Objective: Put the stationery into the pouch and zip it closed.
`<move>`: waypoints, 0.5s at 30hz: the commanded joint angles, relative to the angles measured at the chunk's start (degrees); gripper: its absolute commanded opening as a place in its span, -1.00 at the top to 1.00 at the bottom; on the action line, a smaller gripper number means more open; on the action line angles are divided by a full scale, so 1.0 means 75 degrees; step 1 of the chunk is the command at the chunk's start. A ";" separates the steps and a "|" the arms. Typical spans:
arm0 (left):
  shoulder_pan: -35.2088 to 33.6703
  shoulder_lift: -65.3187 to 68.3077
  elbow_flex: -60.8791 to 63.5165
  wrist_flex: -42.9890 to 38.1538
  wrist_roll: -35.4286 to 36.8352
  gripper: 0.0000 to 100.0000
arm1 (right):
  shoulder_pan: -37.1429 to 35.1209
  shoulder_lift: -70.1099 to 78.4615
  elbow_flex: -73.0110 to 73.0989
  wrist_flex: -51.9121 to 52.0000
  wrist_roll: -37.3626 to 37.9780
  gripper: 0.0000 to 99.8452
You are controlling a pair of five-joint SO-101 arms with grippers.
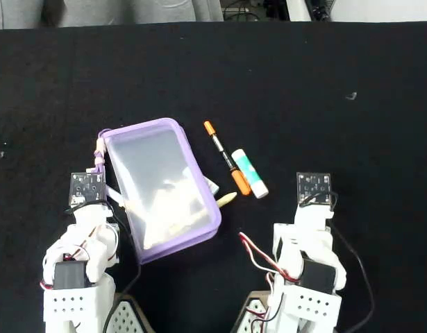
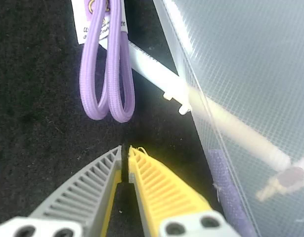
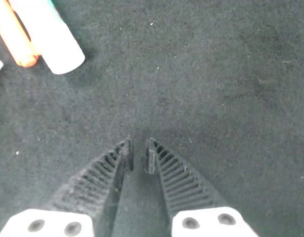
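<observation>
The purple pouch [image 1: 161, 184] lies flat just ahead of the left gripper [image 2: 125, 154], on the side toward the other arm. Its looped pull cord [image 2: 107, 74] dangles right in front of the tips. These are pressed together on nothing, so I'd guess this arm is parked there to take the cord or steady the pouch. A tan pencil end [image 1: 225, 200] shows at the pouch's right edge; whether it is inside I can't tell. The orange pen [image 1: 223, 156] and glue stick [image 1: 249, 173] lie touching each other, outside the pouch. They are ahead of the right gripper [image 3: 138, 154] and off toward the pouch. That gripper's fingers are a sliver apart and empty over the black table [image 1: 352, 125], within easy reach of both.
</observation>
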 commanded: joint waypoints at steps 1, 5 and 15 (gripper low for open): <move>0.0088 -0.0035 0.0182 0.0047 0.0047 0.94 | 0.0105 -0.0662 -0.0018 0.0023 -0.0070 0.89; 0.1061 -0.0035 0.0182 0.0035 0.0023 0.93 | 0.0105 -0.0662 -0.0018 0.0023 -0.0070 0.89; 0.4624 -0.0035 0.0182 -0.0012 0.0012 0.93 | 0.0105 -0.0662 -0.0018 0.0023 -0.0070 0.89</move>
